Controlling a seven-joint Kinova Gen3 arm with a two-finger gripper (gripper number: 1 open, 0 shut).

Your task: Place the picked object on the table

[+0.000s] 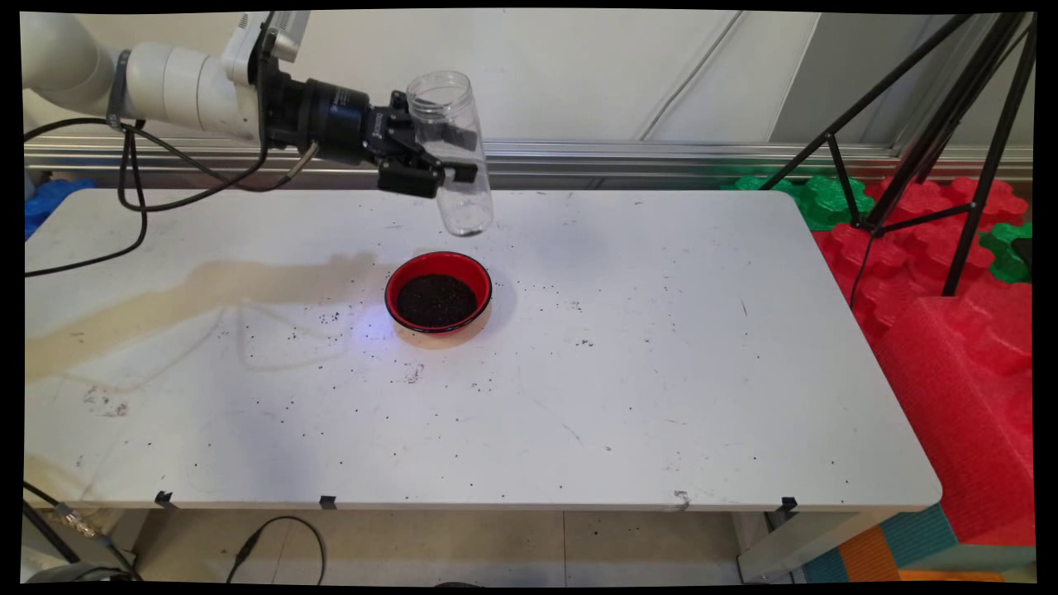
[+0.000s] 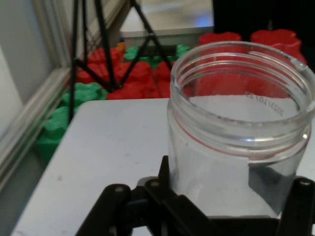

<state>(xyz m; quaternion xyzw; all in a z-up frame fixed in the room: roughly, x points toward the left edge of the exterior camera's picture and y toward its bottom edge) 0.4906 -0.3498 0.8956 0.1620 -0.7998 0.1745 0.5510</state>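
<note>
Jaws: clamped on either side of a clear jar (image 1: 450,149), gripping its body below the threaded neck; gripper (image 1: 434,169) held out level from the arm, high over the far half of the worktop (image 1: 628,388).
Jar: lidless, mouth up and tipped a little toward the arm, base hanging clear of the worktop; looks empty, with nothing dark inside it in either view.
Jar, hand view: the open rim (image 2: 241,78) fills the right of the picture, one finger (image 2: 301,206) dark against the wall of the jar at the lower right.
Bowl: red bowl (image 1: 438,293) with a black rim, standing on the worktop just below and slightly nearer the camera than the jar; apart from it, not touched.
Bowl contents: a low heap of dark grains (image 1: 436,299) covering the bottom.
Spill: loose dark specks (image 1: 413,373) scattered over the worktop around the bowl, thicker on the arm's side.
Step, as judged: jar carried aloft and near upright, nothing leaving it.
Next move, as judged: any lowering wants the base kept level and clear of the bowl.
Surroundings: tripod (image 1: 934,124) and red and green foam blocks (image 1: 950,330) beyond the worktop's right end.
</note>
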